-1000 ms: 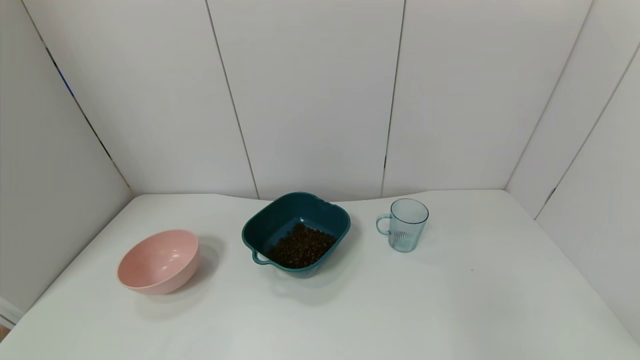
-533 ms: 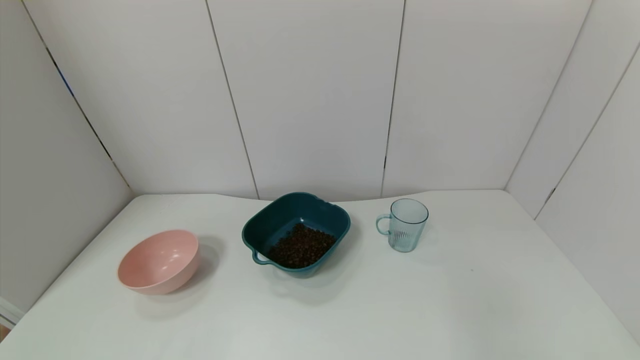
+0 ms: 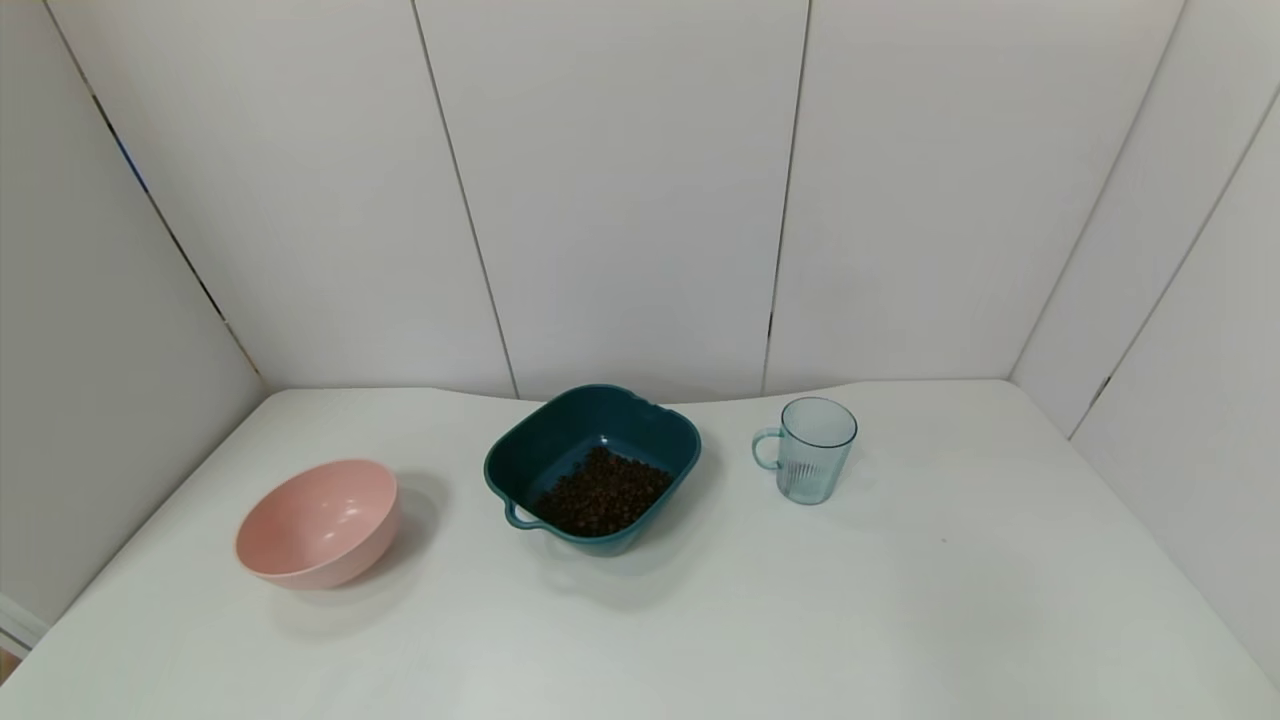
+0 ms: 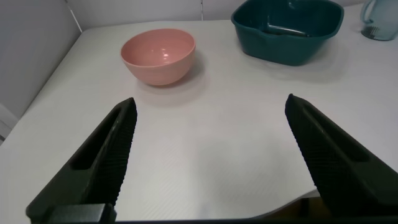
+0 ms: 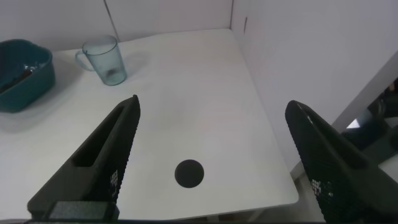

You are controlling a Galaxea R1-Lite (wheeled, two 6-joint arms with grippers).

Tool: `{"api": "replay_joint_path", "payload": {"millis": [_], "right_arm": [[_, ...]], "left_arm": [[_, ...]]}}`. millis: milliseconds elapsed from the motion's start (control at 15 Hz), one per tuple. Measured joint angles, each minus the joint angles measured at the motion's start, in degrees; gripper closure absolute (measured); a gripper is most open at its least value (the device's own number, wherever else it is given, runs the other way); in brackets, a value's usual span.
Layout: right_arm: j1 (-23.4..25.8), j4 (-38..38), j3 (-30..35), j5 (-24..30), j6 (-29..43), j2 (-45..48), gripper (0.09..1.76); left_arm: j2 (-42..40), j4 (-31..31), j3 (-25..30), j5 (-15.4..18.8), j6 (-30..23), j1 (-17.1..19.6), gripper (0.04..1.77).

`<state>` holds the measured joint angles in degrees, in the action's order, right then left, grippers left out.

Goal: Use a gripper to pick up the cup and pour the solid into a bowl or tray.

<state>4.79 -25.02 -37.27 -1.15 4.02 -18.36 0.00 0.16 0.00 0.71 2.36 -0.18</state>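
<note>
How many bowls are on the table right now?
2. The pink bowl sits on the table's left side, empty. The teal bowl sits in the middle, holding the brown pellets, with the cup to its right. Nothing appears hidden.

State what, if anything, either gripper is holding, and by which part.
Nothing is held. The left gripper and right gripper are both open; the cup stands free.

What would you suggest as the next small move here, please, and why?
Probably none beyond keeping the left arm parked and parking the right: the pellets already lie in the teal bowl, the cup stands upright and looks empty, and the left gripper and right gripper are open, holding nothing.
</note>
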Motion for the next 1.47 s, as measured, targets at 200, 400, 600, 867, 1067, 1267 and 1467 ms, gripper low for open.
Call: {"api": "replay_joint_path", "payload": {"millis": [200, 400, 600, 867, 1067, 1267, 1467], "right_arm": [[-6.0, 0.4, 2.4, -2.9, 0.0, 2.3, 0.15], [-6.1, 5.5, 7.7, -2.6, -0.1, 5.4, 0.15], [-5.5, 15.9, 15.5, -1.7, -1.8, 8.5, 0.15], [-5.1, 18.4, 23.6, 4.1, -4.1, 13.8, 0.15], [-5.0, 21.1, 29.6, 4.3, -5.3, 17.0, 0.15], [-4.9, 25.9, 34.8, 4.1, -6.3, 18.1, 0.15], [-4.9, 25.7, 36.2, 4.0, -6.2, 18.3, 0.15]], "left_arm": [[0.0, 0.0, 0.0, 0.0, 0.0, 0.0, 0.09], [0.0, 0.0, 0.0, 0.0, 0.0, 0.0, 0.09], [0.0, 0.0, 0.0, 0.0, 0.0, 0.0, 0.09], [0.0, 0.0, 0.0, 0.0, 0.0, 0.0, 0.09], [0.0, 0.0, 0.0, 0.0, 0.0, 0.0, 0.09], [0.0, 0.0, 0.0, 0.0, 0.0, 0.0, 0.09], [0.0, 0.0, 0.0, 0.0, 0.0, 0.0, 0.09]]}}
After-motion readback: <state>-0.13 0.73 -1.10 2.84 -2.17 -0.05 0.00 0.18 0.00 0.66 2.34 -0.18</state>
